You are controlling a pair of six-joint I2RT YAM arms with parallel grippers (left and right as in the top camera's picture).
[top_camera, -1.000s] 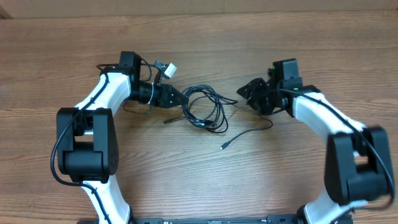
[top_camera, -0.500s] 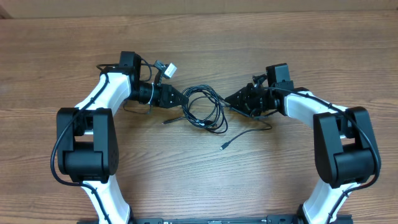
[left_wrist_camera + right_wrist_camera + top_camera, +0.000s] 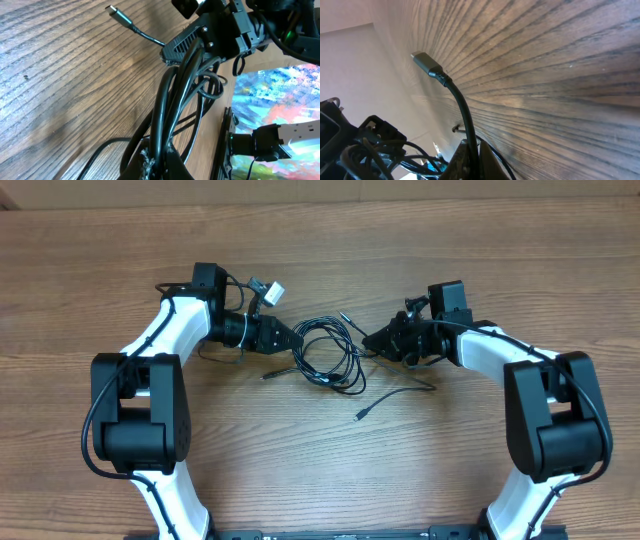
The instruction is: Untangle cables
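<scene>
The cables (image 3: 328,355) lay in loose loops on the bench (image 3: 330,470). The left end effector (image 3: 292,340) was clamped on several strands, the right end effector (image 3: 371,340) on one cord near its plug (image 3: 424,61). Pulling apart could tighten the knot, because many strands were pinched together.

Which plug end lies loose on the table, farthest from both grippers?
The plug ending the lone strand that trails toward the robot's base, clear of the coiled cables. The other ends lie nearer the left gripper or right gripper.
</scene>
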